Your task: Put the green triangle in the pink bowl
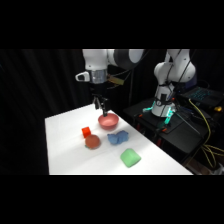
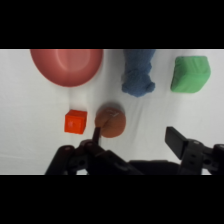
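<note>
The green triangle point(image 1: 130, 157) lies near the table's front edge; in the wrist view the green triangle point(image 2: 190, 74) is at the upper right. Near the table's back right edge sits the pink bowl point(image 1: 108, 120), which fills the wrist view's upper left as the pink bowl point(image 2: 67, 65); nothing is inside it. My gripper point(image 1: 101, 106) hangs above the table, on the side of the bowl where the round block lies. Seen from the wrist, the gripper point(image 2: 136, 139) is open, its two fingers wide apart with part of the round block showing between them. The green triangle is well clear of both fingers.
A blue soft toy lies between the bowl and the green triangle. A small red cube point(image 1: 86, 131) and an orange-red round block point(image 1: 92, 142) sit left of it. The round block point(image 2: 111, 120) shows just beside my left finger point(image 2: 96, 135). Dark equipment and cables stand beyond the table's right edge.
</note>
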{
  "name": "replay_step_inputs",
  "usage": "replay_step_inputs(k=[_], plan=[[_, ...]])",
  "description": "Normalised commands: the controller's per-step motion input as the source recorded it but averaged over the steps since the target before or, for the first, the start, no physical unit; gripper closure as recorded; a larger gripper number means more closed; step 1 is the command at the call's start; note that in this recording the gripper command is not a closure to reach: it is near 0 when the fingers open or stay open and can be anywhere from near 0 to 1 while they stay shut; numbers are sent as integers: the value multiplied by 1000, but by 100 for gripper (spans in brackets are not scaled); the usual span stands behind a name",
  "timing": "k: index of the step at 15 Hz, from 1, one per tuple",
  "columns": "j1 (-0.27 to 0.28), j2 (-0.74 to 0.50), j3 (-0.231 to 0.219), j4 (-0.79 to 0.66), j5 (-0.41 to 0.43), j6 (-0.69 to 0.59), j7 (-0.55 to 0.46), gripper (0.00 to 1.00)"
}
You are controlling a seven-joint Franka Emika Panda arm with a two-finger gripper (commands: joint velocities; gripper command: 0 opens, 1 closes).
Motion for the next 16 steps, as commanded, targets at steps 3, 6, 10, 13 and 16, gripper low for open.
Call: replay_step_inputs(k=[3, 6, 10, 13, 16], plan=[[-12, 21, 11, 34, -23, 29, 27, 0], [8, 118, 17, 89, -59, 167, 159, 0], [93, 329, 70, 140, -49, 263, 271, 0], [179, 355, 86, 186, -56, 187, 318, 0], [215, 164, 44, 90, -107, 74, 352, 0]])
